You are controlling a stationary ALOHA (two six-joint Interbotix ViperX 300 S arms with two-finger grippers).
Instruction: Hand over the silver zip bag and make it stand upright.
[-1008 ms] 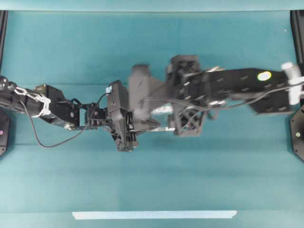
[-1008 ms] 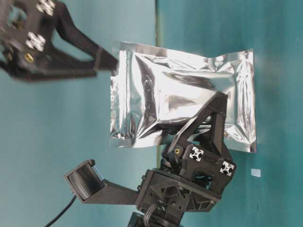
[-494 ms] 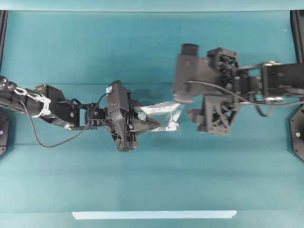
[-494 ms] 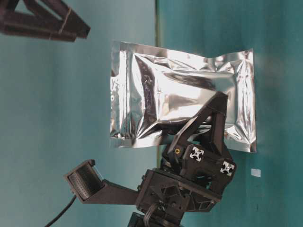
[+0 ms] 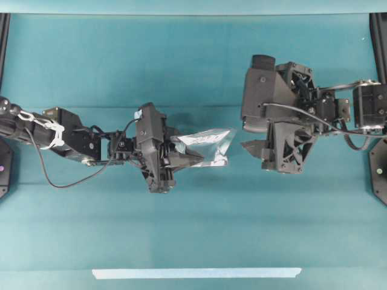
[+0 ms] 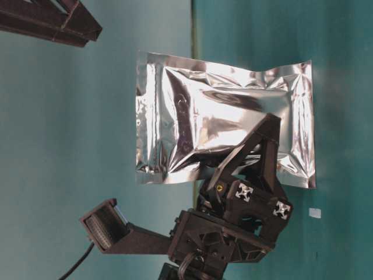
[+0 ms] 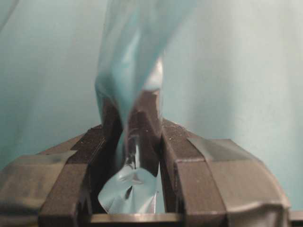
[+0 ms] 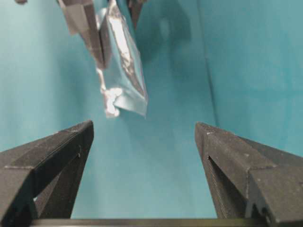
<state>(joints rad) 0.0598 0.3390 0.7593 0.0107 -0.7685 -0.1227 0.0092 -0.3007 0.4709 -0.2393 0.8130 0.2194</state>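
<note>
The silver zip bag (image 5: 208, 145) is a shiny crinkled foil pouch held on edge near the middle of the teal table. My left gripper (image 5: 193, 158) is shut on its near edge. The left wrist view shows the foil (image 7: 132, 56) pinched between both black fingers (image 7: 106, 137). The table-level view shows the bag's broad face (image 6: 224, 122) with the left gripper (image 6: 269, 125) clamped on one long side. My right gripper (image 5: 245, 136) stands wide open to the right of the bag, apart from it. In the right wrist view the bag (image 8: 124, 71) lies ahead of the empty right gripper (image 8: 144, 130).
A thin pale tape strip (image 5: 196, 273) lies along the front of the table. A tiny white scrap (image 6: 315, 213) sits on the table near the bag. Black frame posts (image 5: 3, 36) stand at the table's left and right edges.
The right arm has drawn back to the right, away from the bag, with its jaws open throughout. The left gripper and the bag have stayed in place.
</note>
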